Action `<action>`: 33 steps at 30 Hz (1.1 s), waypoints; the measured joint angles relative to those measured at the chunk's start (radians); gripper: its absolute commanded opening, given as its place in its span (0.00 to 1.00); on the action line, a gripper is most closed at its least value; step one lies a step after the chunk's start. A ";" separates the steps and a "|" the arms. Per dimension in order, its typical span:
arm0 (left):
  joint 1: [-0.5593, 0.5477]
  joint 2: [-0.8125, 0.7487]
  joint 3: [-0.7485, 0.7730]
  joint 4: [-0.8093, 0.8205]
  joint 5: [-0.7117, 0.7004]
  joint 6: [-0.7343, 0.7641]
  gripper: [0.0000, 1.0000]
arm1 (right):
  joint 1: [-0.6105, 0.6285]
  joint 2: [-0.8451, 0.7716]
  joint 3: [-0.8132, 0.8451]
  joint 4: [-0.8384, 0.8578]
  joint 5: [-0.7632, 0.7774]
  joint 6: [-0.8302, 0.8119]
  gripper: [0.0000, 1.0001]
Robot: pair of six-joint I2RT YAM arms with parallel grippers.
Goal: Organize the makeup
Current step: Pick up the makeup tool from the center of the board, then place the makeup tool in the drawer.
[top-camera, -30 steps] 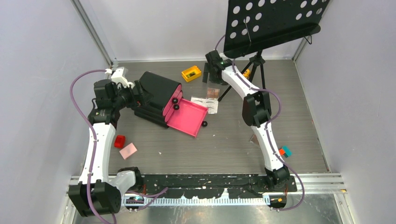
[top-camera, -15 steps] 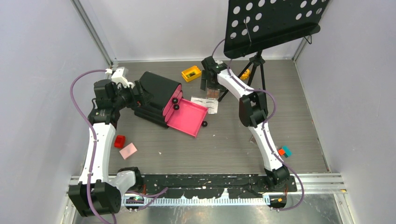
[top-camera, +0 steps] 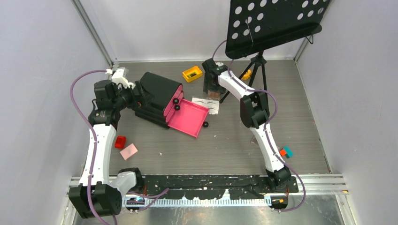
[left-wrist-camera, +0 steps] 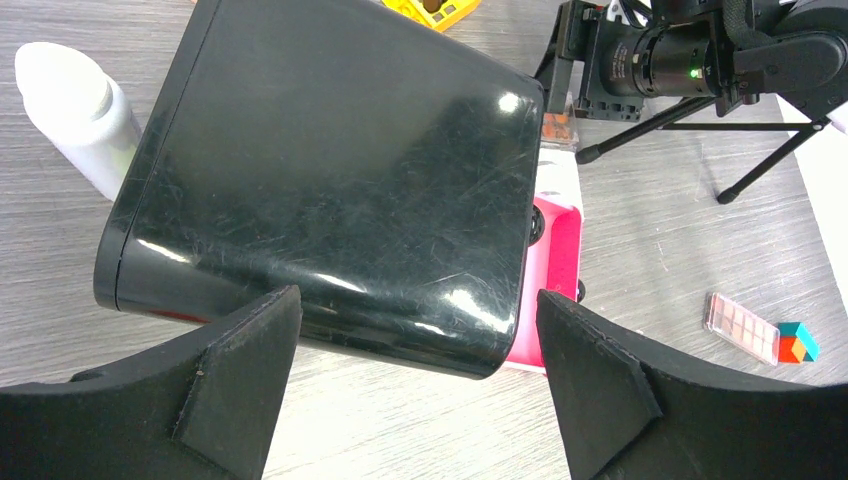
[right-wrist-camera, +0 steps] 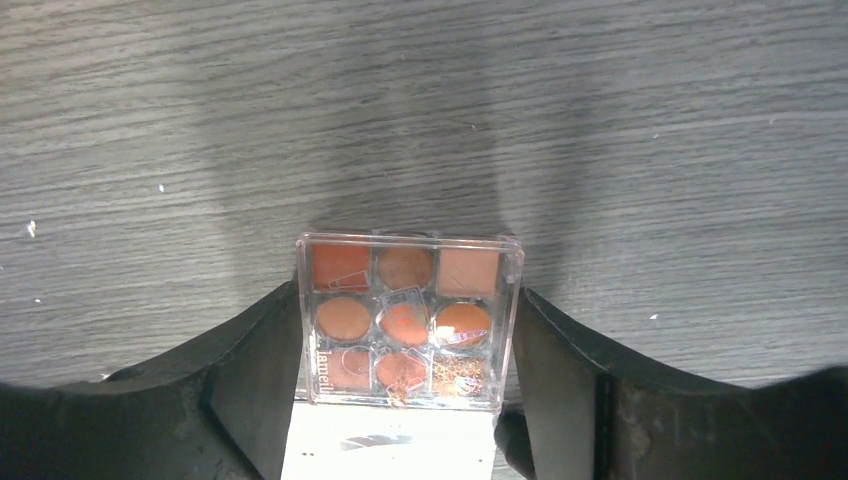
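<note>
A brown palette (right-wrist-camera: 408,318) in a clear case lies on the table, its near edge over the white eyebrow card (right-wrist-camera: 390,445). My right gripper (right-wrist-camera: 408,375) has a finger pressed against each side of it, and it also shows in the top view (top-camera: 212,88). My left gripper (left-wrist-camera: 420,375) is open and empty, at the left end of the black chest (left-wrist-camera: 330,180). A white bottle (left-wrist-camera: 70,110) stands left of the chest. A second palette (left-wrist-camera: 742,326) lies by an orange and teal block (left-wrist-camera: 797,342).
A pink drawer (top-camera: 187,117) lies pulled out in front of the chest. A yellow block (top-camera: 192,73) sits at the back. A red block (top-camera: 120,141) and a pink pad (top-camera: 128,151) lie near the left arm. The black music stand (top-camera: 274,21) rises at the back right.
My right gripper has moved down onto the brown palette and now brackets it. The left arm has not moved.
</note>
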 measured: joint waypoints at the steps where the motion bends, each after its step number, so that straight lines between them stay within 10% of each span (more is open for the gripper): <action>1: 0.000 0.000 0.000 0.000 0.000 0.000 0.90 | 0.001 -0.002 -0.003 0.003 0.000 -0.003 0.59; 16: 0.000 -0.004 0.000 0.000 0.000 0.000 0.90 | 0.049 -0.067 0.010 0.073 0.048 -0.236 0.45; 33: 0.000 -0.007 0.000 0.000 -0.001 0.000 0.90 | 0.286 -0.580 -0.634 0.379 -0.255 -0.510 0.44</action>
